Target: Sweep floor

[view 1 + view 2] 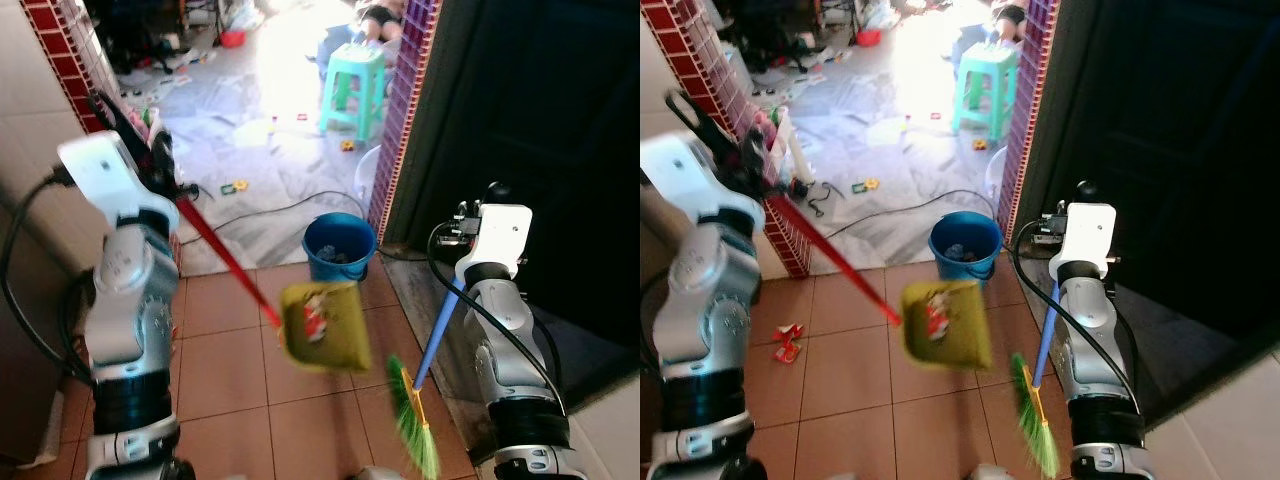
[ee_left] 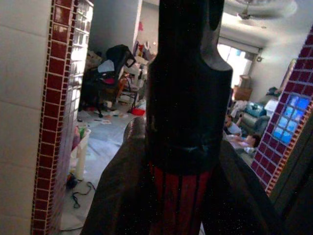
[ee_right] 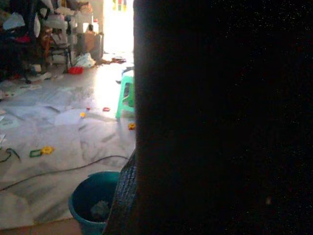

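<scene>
Floor [image 1: 230, 370] of terracotta tiles lies in front of the robot, and the sweeping looks well advanced: the tiles near the blue bucket [image 1: 339, 247] look mostly bare in the head views. One red and white scrap [image 1: 787, 342] lies on the tiles well to the left of the bucket, below the brick pillar [image 1: 790, 235], so that piece seems left to collect.

The left claw [image 1: 160, 170] is clamped on the black top of a red handle [image 1: 225, 258], as the left wrist view shows with the fingers [image 2: 122, 191] pressed on both sides of it. That handle slopes down to a yellow-green dustpan [image 1: 322, 326], which hangs in the air just in front of the bucket and carries red and white litter [image 1: 315, 320]. Judging by this, a load is gathered and not yet tipped out.

The right claw sits near the white wrist housing [image 1: 503, 235] at the top of the blue broom handle [image 1: 436, 335], apparently holding it, though the right wrist view is too dark to tell how its fingers stand. The green bristles [image 1: 414, 422] hang low, to the right of the dustpan and nearer the robot than the bucket.

Beyond the bucket, the grey floor around the green stool [image 1: 353, 88] is strewn with small toys and a cable [image 1: 270, 212]. If the task reaches that room, much is left.
</scene>
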Robot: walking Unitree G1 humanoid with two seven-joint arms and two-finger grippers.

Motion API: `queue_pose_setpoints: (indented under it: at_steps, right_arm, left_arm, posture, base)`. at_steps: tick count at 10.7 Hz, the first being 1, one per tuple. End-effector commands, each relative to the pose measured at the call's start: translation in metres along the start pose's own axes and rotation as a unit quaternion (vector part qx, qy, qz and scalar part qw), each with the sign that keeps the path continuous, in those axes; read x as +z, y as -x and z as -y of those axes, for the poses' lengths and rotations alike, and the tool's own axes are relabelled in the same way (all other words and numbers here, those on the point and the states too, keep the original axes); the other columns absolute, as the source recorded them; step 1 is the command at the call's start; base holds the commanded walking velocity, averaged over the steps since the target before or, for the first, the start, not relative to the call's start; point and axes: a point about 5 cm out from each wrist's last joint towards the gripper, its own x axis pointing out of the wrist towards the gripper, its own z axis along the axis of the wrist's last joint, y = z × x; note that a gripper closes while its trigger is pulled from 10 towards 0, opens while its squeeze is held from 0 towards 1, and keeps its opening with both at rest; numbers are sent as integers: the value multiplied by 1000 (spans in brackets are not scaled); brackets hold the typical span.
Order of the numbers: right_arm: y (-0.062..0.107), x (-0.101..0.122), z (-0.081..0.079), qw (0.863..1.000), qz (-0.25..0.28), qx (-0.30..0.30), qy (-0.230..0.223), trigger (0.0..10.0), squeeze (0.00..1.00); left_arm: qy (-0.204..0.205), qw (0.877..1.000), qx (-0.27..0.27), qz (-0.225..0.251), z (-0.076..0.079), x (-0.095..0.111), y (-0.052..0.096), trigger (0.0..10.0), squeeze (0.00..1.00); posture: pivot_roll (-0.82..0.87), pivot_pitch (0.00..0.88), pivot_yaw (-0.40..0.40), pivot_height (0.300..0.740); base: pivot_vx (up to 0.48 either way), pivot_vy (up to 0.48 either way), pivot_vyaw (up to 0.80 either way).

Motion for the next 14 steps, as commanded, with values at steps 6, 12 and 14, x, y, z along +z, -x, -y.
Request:
queue_pose_setpoints:
  at_steps: [6, 12, 14]
  right_arm:
    - [-5, 7, -5, 1000, 18, 14, 3, 10000, 0]
    - [-4, 4, -7, 1000, 14, 20, 3, 10000, 0]
    - [-3, 4, -9, 1000, 12, 22, 4, 10000, 0]
  left_arm:
    - [9, 998, 1, 66, 1, 32, -8, 10000, 0]
    - [7, 997, 5, 73, -1, 35, -11, 10000, 0]
    - [8, 997, 6, 74, -2, 36, -11, 10000, 0]
  posture:
    - [-72, 0, 7, 740]
    - [-68, 0, 9, 740]
    - [-69, 0, 9, 740]
  base:
    - [461, 0, 0]
    - [473, 0, 0]
    - [480, 0, 0]
